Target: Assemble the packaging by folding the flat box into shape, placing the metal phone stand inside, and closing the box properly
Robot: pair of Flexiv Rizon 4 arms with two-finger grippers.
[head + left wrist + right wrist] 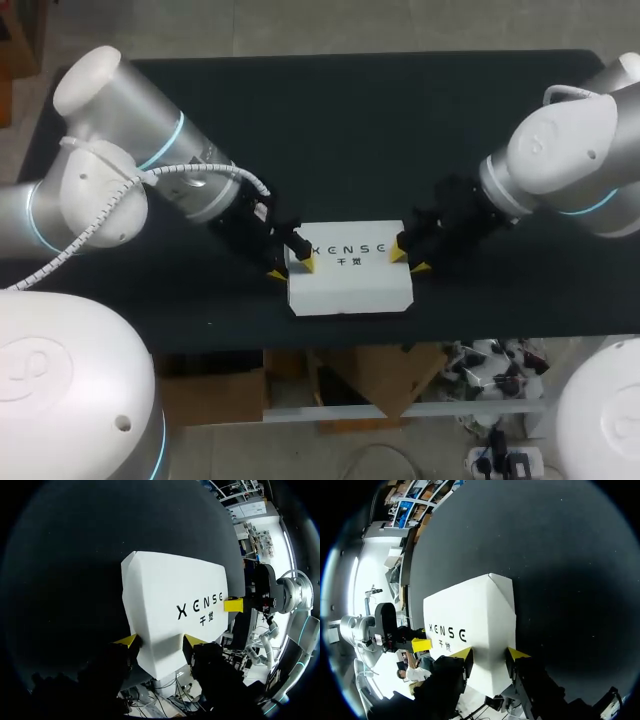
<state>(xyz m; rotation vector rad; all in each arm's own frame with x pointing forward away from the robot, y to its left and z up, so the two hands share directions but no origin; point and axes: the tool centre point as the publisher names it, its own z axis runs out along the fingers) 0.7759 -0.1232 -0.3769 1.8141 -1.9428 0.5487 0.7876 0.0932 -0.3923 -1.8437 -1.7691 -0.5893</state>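
Note:
The white box (350, 280) is folded up and closed, with its printed top face up, near the table's front edge. My left gripper (290, 267) is at its left end and my right gripper (409, 261) at its right end. In the left wrist view the box (170, 590) has its near end between my left gripper's (160, 641) yellow tips, which both touch it. The right wrist view shows the same at the other end: the box (470, 615) sits between my right gripper's (490, 654) tips, touched on both sides. No metal phone stand is in sight.
The black table (350, 130) stretches bare behind the box and to both sides. Its front edge (350, 335) lies just below the box. Both arms come in low from the sides.

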